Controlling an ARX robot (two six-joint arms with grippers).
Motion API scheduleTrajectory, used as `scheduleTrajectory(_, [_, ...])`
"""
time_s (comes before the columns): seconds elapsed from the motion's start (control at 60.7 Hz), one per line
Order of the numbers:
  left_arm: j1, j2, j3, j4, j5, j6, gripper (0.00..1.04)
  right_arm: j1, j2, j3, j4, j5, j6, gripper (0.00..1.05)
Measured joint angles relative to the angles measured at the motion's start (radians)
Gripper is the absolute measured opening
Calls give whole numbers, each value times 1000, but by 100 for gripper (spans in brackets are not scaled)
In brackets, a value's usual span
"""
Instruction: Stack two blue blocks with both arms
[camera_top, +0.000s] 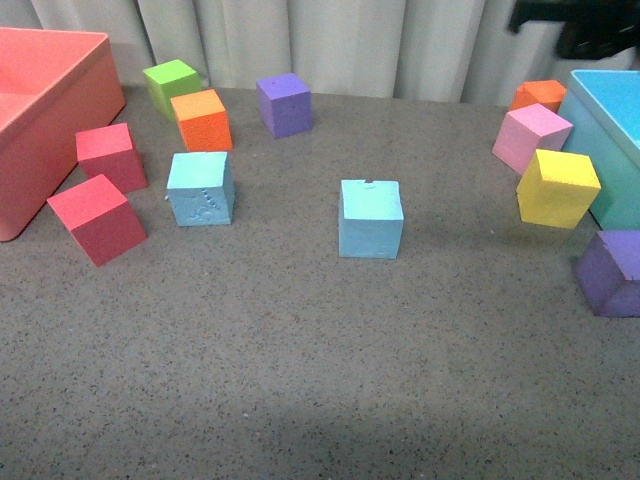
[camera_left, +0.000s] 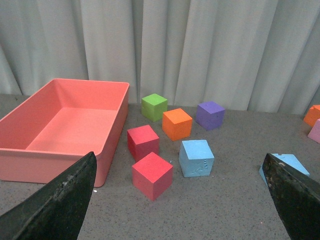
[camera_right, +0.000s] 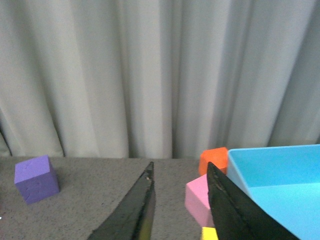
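Note:
Two blue blocks rest apart on the grey table. One has embossed marks on its front (camera_top: 201, 188) and sits left of centre. The plain one (camera_top: 370, 218) is at the centre. In the left wrist view the embossed block (camera_left: 196, 157) lies ahead, between my left gripper's (camera_left: 180, 159) wide-open fingers, well beyond them. The other block (camera_left: 289, 162) peeks from behind one finger. My right gripper (camera_right: 180, 166) is open and holds nothing. It hovers near a pink cube (camera_right: 196, 196), far from both blue blocks. Only a black piece of the right arm (camera_top: 580, 25) shows in the front view.
A red bin (camera_top: 45, 110) stands at far left with two red cubes (camera_top: 98, 218) beside it. Green (camera_top: 171, 85), orange (camera_top: 201, 120) and purple (camera_top: 284, 104) cubes sit behind. At right a turquoise bin (camera_top: 615, 140) has pink (camera_top: 531, 138), yellow (camera_top: 557, 188), orange and purple (camera_top: 612, 273) cubes around it. A curtain closes the back.

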Motion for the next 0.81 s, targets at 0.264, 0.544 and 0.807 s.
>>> scheduleTrajectory(0.264, [0, 0, 0, 0, -1, 0, 98, -79, -259, -255, -63, -101, -10, 1])
scheduleTrajectory(0.544, [0, 0, 0, 0, -1, 0, 98, -161, -554, -441, -163, -175, -10, 1])
scheduleTrajectory(0.807, [0, 0, 0, 0, -1, 0, 98, -241, -764, -514, -301, -269, -10, 1])
